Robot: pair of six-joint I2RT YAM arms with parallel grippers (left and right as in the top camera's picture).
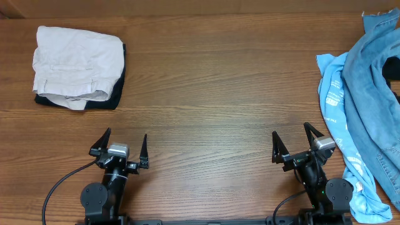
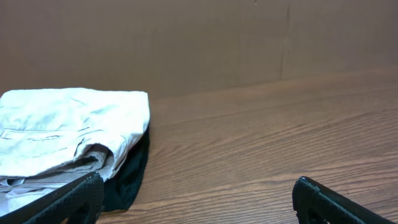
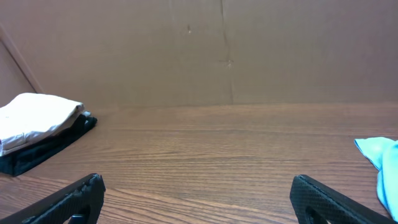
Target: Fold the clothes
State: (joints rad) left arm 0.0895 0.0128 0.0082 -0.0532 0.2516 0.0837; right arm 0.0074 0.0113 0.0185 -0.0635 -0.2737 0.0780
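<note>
The pale beige shorts (image 1: pixel 76 64) lie folded in a compact stack at the far left of the table, on top of a black folded garment (image 1: pixel 116 94). They also show in the left wrist view (image 2: pixel 68 134) and far left in the right wrist view (image 3: pixel 34 119). My left gripper (image 1: pixel 122 144) is open and empty near the front edge, well in front of the shorts. My right gripper (image 1: pixel 293 139) is open and empty near the front edge at the right. Both sets of fingertips frame bare wood, in the left wrist view (image 2: pixel 198 193) and the right wrist view (image 3: pixel 198 193).
A pile of blue denim (image 1: pixel 375 87) and a light-blue garment (image 1: pixel 337 119) lies at the table's right edge, close beside my right arm; its corner shows in the right wrist view (image 3: pixel 385 158). A brown wall stands behind the wooden table (image 1: pixel 212 87).
</note>
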